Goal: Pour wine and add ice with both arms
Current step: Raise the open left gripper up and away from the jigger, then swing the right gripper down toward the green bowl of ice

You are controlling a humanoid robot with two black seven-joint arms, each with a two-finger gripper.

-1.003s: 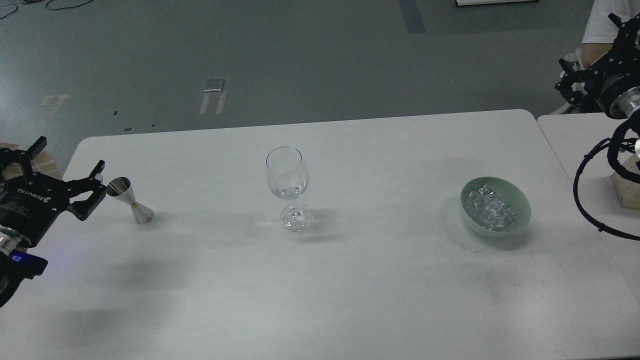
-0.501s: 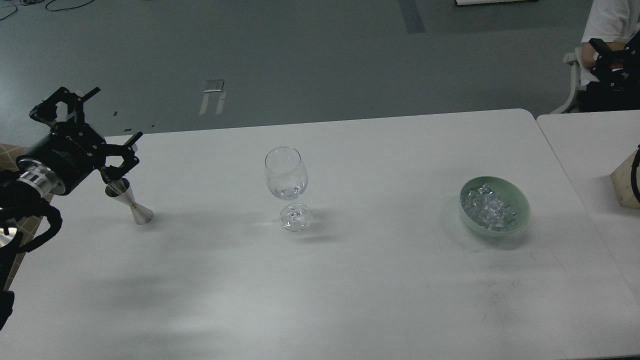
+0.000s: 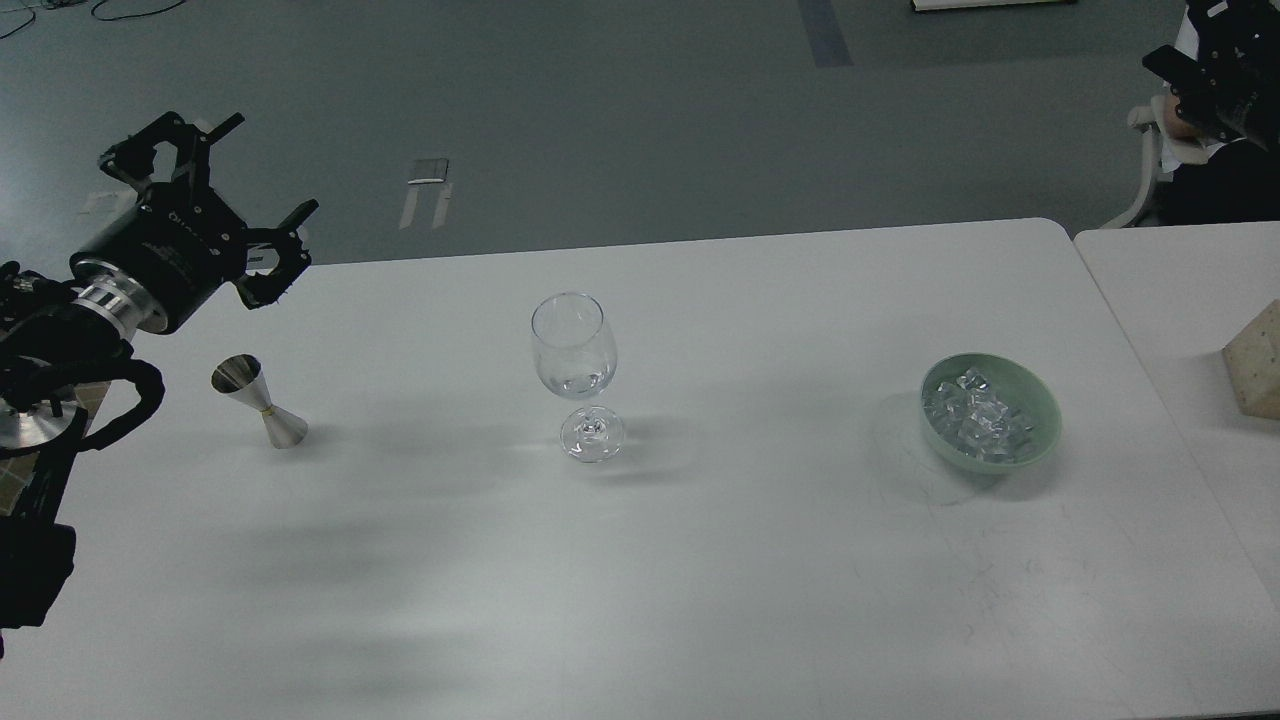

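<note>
A clear wine glass (image 3: 573, 350) stands upright at the middle of the white table (image 3: 700, 560). A pale green bowl (image 3: 1040, 395) at the right holds several clear ice cubes (image 3: 975, 415). A steel jigger (image 3: 262, 402) stands at the left. My left gripper (image 3: 255, 180) is open and empty, raised above the table's far left corner, behind and above the jigger. My right gripper (image 3: 1205, 65) is at the top right corner, dark and partly cut off by the frame.
A second white table (image 3: 1180, 290) adjoins on the right with a beige block (image 3: 1255, 362) on it. A white chair (image 3: 1145, 160) and a seated person stand behind it. Grey floor lies beyond the far edge.
My left gripper has risen from beside the jigger and moved back, still open. My right arm has swung up and away to the top right corner.
</note>
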